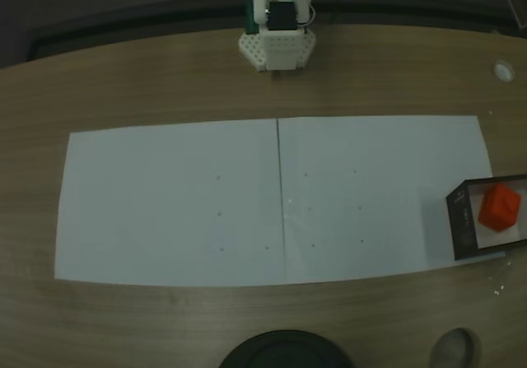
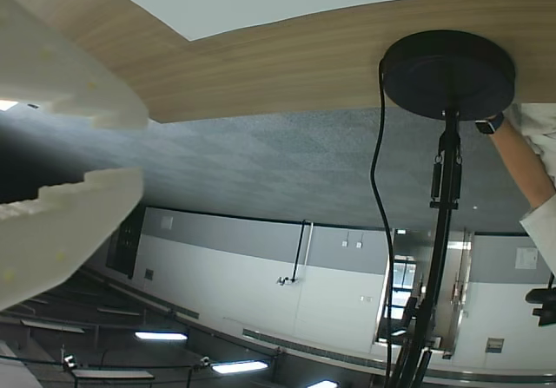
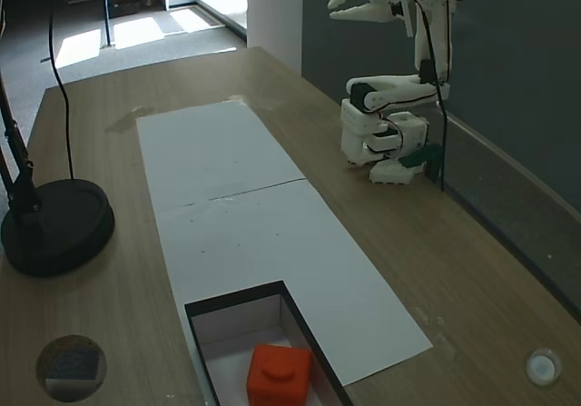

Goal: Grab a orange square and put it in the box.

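The orange square (image 3: 279, 375) is sitting inside the box (image 3: 238, 303), at the near end of the white paper (image 3: 236, 197) in a fixed view. I am holding my gripper (image 3: 349, 6) folded up high above my base, jaws slightly spread and gripping nothing. I am judging the task finished.

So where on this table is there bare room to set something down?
The long white paper sheets lie bare from the white arm base to the dark thin-walled box. That box holds the bright orange block; the round black stand base crowds one table edge.
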Robot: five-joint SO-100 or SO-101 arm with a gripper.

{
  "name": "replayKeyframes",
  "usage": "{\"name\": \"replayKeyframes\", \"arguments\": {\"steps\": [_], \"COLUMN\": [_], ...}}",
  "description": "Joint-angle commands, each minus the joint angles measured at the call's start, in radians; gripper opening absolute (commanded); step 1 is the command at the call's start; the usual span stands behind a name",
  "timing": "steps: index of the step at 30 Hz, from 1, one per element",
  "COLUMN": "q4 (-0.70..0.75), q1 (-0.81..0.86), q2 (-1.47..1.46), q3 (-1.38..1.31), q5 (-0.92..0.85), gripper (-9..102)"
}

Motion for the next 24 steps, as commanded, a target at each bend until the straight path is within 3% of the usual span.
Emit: {"name": "replayKeyframes", "arguments": {"steps": [1, 11, 24], "q4": [-0.020, -0.112, -0.472], "q1": [0.000, 0.002, 0.002], "q2": [0.035, 0.202, 0.287], "q3": [0.034, 0.160, 0.512], "q5": [-0.005, 0.005, 0.003], "gripper": [2, 0, 0]}}
